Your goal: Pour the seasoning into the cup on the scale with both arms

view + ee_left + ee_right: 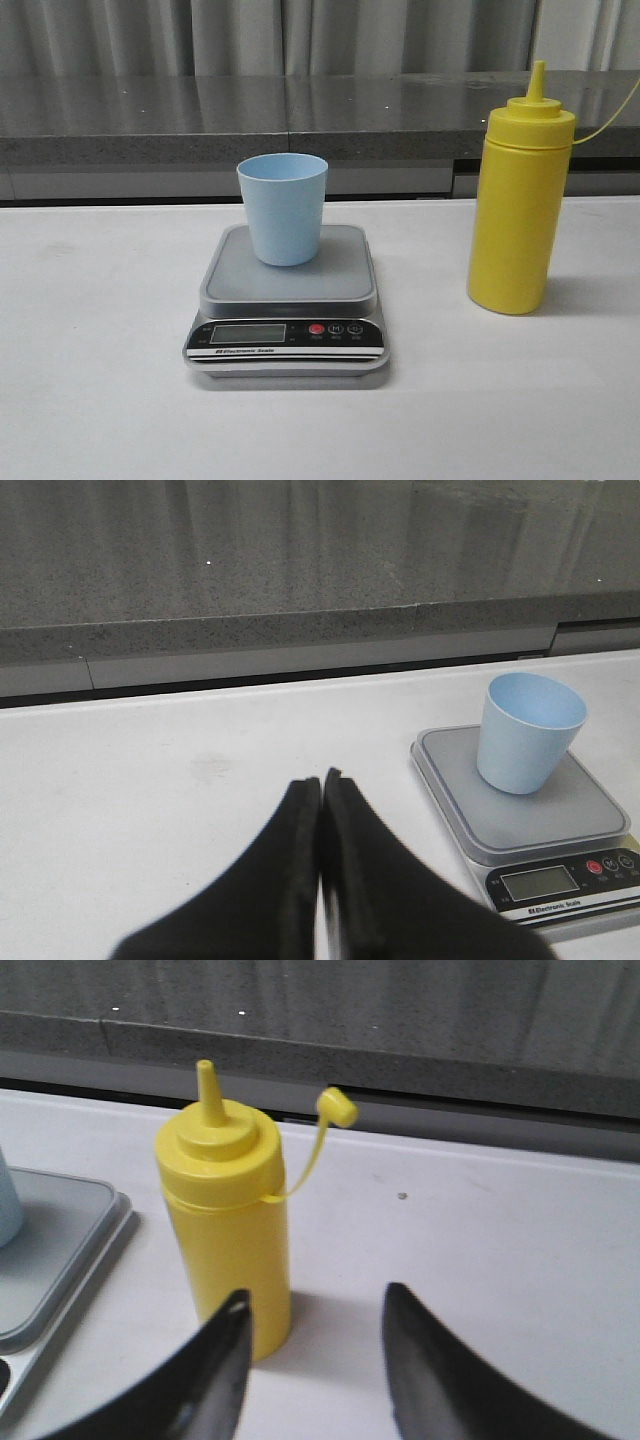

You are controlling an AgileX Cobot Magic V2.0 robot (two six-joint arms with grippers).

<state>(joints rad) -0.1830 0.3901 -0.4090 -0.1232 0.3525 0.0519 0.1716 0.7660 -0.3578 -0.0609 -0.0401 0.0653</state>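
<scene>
The pale blue cup (283, 207) stands upright on the silver-grey scale (287, 300) in the middle of the white table. The yellow seasoning bottle (519, 205) stands upright to the right of the scale, its nozzle uncapped and the small cap hanging on a tether. Neither gripper shows in the front view. In the left wrist view my left gripper (321, 780) is shut and empty over bare table, left of the scale (530, 820) and cup (528, 732). In the right wrist view my right gripper (316, 1300) is open and empty, just short of the bottle (228, 1220), which stands ahead and off to one side.
A dark grey stone ledge (300, 125) runs along the back of the table, with a grey curtain behind it. The scale's display (247, 333) and red button (316, 329) face the front edge.
</scene>
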